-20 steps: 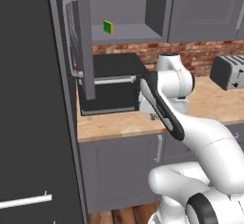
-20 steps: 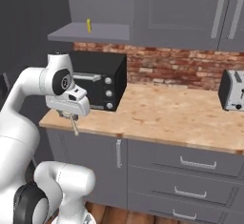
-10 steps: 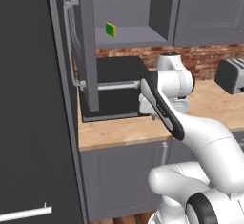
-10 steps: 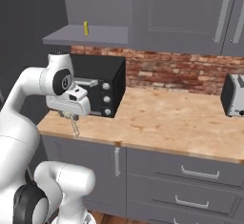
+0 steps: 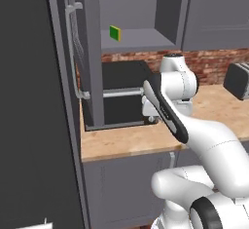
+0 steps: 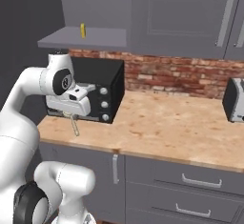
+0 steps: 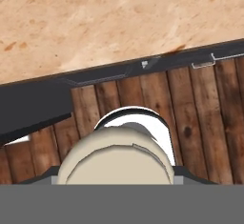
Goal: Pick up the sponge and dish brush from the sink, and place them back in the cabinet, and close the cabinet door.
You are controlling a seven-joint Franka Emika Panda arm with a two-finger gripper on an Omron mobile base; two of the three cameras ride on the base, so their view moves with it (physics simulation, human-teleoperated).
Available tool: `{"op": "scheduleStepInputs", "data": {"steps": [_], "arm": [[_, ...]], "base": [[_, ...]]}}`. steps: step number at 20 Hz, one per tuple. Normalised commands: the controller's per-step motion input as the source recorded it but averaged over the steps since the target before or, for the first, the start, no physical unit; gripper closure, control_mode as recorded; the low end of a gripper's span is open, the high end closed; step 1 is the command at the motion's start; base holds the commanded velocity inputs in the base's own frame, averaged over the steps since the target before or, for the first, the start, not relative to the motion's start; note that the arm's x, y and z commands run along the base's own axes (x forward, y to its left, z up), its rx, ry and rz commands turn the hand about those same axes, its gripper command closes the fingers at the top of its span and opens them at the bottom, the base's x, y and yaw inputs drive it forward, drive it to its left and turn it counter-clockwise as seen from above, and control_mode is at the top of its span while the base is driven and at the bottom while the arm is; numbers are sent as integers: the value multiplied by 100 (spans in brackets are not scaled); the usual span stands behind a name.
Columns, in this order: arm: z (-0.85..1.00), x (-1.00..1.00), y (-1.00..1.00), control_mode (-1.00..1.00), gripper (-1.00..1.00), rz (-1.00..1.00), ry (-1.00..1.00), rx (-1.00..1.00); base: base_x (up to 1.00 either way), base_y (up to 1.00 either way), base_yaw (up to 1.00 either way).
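The green and yellow sponge (image 5: 115,32) (image 6: 82,30) stands on the shelf of the open grey cabinet (image 5: 143,42) (image 6: 95,39). The cabinet door (image 5: 92,52) is swung out to the left, its silver bar handle facing me. My gripper (image 5: 151,118) (image 6: 73,118) hangs over the counter's front edge in front of the toaster oven, shut on the dish brush. The brush's cream round head (image 7: 116,156) sits between the fingertips and hides them, and its slim pale part (image 6: 75,126) dangles below the hand. The sink is out of view.
A black toaster oven (image 5: 124,94) (image 6: 102,92) stands on the wood-grain counter (image 6: 167,127) under the shelf. A silver toaster (image 5: 238,79) (image 6: 235,100) is far right. A tall dark unit (image 5: 29,101) rises at left. Wooden floor (image 7: 195,113) lies below the hand.
The whole scene has slid slightly down in both base views, so the base has moved. The arm keeps its pose with the brush in its grip.
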Motion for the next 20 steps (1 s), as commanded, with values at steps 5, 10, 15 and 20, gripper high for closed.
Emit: {"op": "scheduleStepInputs", "data": {"steps": [5,10,15,20], "arm": [[0,0,0,100,100,0,0,0],[0,0,0,100,100,0,0,0],[0,0,0,100,100,0,0,0],[0,0,0,100,100,0,0,0]], "base": [[37,18,0],[37,15,0],[29,13,0],[14,4,0]]}}
